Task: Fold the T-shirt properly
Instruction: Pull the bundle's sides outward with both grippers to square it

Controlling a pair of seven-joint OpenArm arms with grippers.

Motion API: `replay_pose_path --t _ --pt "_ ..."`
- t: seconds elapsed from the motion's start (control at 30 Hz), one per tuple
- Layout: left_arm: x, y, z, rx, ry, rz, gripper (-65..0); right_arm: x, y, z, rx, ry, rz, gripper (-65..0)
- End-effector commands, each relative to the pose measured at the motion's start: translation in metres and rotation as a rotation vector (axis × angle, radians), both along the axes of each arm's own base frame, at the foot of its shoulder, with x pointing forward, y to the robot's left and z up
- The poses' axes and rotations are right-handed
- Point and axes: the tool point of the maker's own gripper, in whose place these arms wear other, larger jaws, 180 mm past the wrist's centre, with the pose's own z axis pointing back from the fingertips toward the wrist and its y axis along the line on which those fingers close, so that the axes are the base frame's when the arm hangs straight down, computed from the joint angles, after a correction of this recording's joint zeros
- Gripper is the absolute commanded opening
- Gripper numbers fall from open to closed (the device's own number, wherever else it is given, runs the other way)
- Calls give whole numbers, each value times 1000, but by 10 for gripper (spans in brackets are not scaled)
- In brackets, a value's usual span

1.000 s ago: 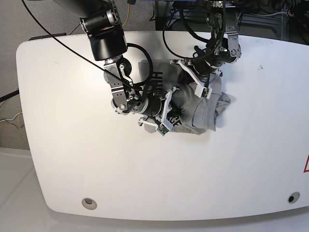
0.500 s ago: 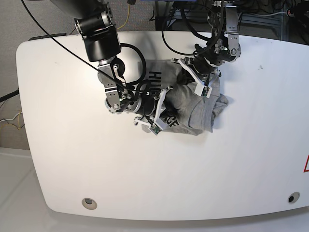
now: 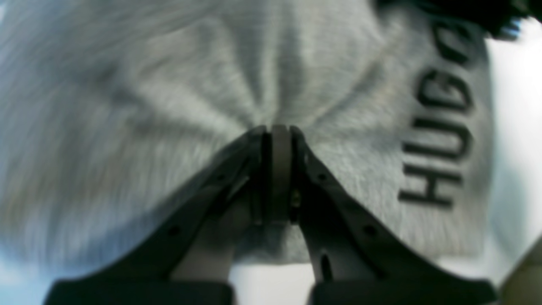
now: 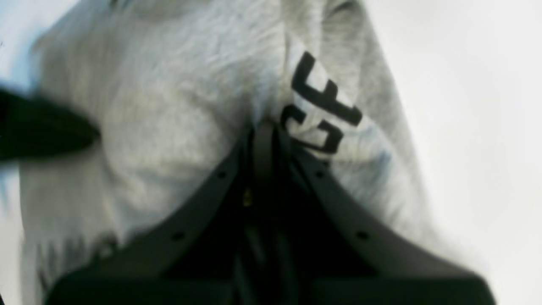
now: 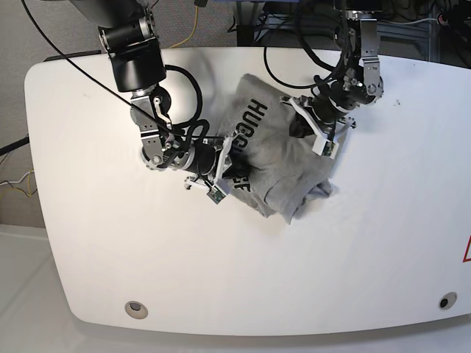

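Since earlier frame: both arms swung apart, crumpled bundle now stretched wider, more black lettering showing. Heather-grey cotton T-shirt (image 5: 276, 158) lies bunched on white rounded counter (image 5: 103, 243), toward far edge, near middle. Left hand (image 5: 321, 134) pressed together, pinching grey fabric fold, creases radiating from its tips (image 3: 277, 135). Right hand (image 5: 221, 170) likewise pinching shirt beside letters (image 4: 264, 131); wrist view blurred, grip probably on printed edge. Lower shirt corner droops toward near edge.

1 T-shirt (image 5: 283, 165), 2 grippers, 1 table (image 5: 368, 250); wrist views blurred.
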Motion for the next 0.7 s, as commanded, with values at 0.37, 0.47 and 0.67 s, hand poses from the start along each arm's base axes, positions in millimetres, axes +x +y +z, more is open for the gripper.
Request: replay_pose_path --t 0.37,0.47,0.67 --pt "39 57 26 117 -84 73 -636 -24 -65 -28 -192 40 -77 -650" --pt "43 57 29 118 -93 73 -636 -39 -65 -32 -194 47 -69 -650" --pt "46 58 32 120 -102 74 -636 -57 -70 -36 -205 58 -122 -650"
